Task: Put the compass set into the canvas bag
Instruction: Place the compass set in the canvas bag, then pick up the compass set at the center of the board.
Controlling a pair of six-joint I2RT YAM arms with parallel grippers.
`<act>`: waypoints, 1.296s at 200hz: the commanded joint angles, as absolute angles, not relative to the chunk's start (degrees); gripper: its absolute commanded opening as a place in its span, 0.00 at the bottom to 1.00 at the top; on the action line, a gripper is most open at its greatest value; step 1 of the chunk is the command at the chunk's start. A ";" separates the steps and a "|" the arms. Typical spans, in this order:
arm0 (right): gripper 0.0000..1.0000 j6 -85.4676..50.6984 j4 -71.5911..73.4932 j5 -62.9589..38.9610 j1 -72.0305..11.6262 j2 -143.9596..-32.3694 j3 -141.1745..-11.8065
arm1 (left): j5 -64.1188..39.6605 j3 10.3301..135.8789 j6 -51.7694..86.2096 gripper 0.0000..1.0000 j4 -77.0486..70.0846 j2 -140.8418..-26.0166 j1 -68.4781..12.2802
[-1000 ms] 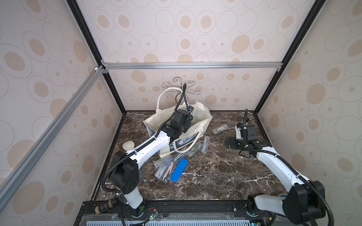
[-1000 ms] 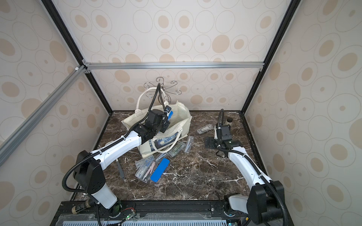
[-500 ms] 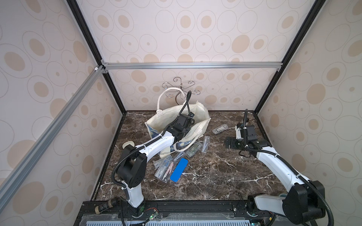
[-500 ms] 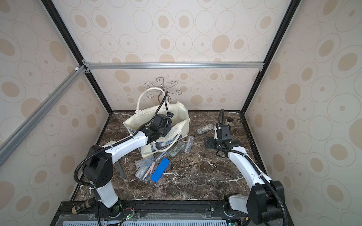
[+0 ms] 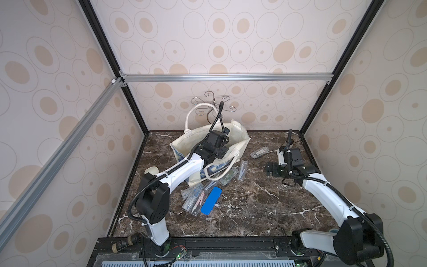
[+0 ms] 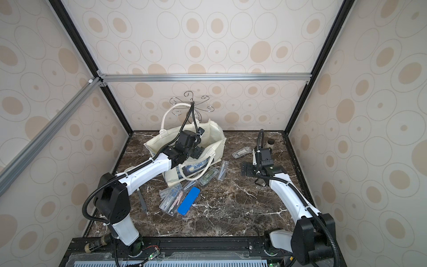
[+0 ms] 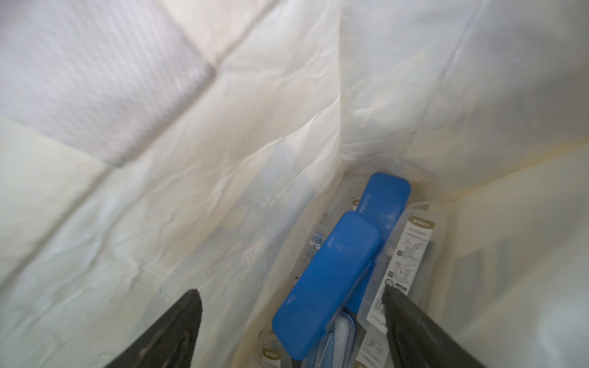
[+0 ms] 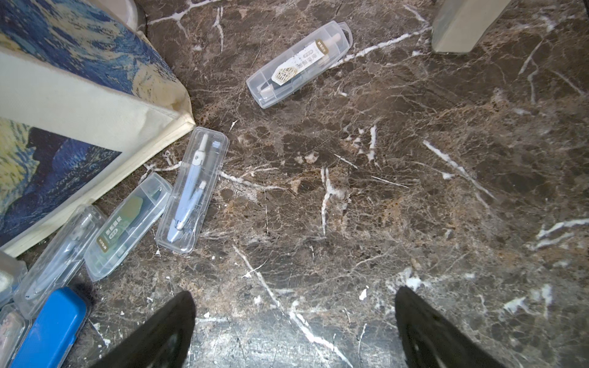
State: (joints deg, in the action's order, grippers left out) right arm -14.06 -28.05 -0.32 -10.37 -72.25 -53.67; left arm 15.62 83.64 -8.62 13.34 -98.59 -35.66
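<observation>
Blue plastic marks the nearest item: a blue hard case (image 5: 211, 200) lying flat on the marble tabletop (image 5: 265, 208), touching a cluster of clear cases (image 5: 191, 201) on its left-arm side. Just beyond, three more clear cases lie at the foot of the canvas bag (image 5: 238, 136). The right wrist view shows one of them as a compass set (image 8: 192, 191), a pale blue compass in its clear case, with a green-labelled case (image 8: 127, 226) beside it. A lone clear case (image 5: 260, 153) sits apart, between the bag and the right arm.

The right gripper (image 8: 294, 293) hovers over bare marble with its jaws spread wide and nothing between them, well apart from the bag.

Farther back, the bag stands open-mouthed with its starry-night print facing the robot. One loop handle (image 5: 209, 177) droops down that printed side. The left arm reaches over the rim, so the left gripper (image 7: 290, 290) is down inside. Its jaws are released and spread wide. A top blue case (image 7: 328, 274) lies below and between the fingers (image 7: 178, 325), touched by neither. It slants across a second blue case (image 7: 387, 197) at the bag's bottom. A labelled clear case (image 7: 411, 255) rests beside both, just under one fingertip; whether they touch I cannot tell. The top blue case is thus inside the bag, free of the gripper.

Behind the bag, the other handle (image 5: 194, 108) arches upright by a wire hook stand (image 5: 213, 101) at the back wall.
</observation>
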 commanded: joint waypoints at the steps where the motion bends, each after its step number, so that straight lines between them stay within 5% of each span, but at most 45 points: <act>1: 0.99 -14.08 -28.61 -0.89 -9.93 -72.95 -54.72 | 7.77 83.99 -7.02 0.93 11.08 -91.33 -35.38; 69: 0.99 -14.69 -28.20 -2.44 -10.00 -74.47 -55.12 | -1.99 79.29 -0.73 1.00 16.63 -82.31 -37.55; 167: 1.00 -14.17 -27.66 -3.90 -9.98 -77.39 -55.58 | 7.11 65.43 0.18 0.99 23.80 -74.89 -56.57; 259: 0.99 -13.90 -27.07 -3.94 -9.94 -78.30 -55.20 | 9.82 50.98 17.36 0.98 31.11 -77.01 -58.54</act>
State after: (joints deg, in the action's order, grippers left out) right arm -14.04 -27.46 -3.49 -10.37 -77.69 -54.54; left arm 8.99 53.91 10.44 27.35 -77.49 -58.02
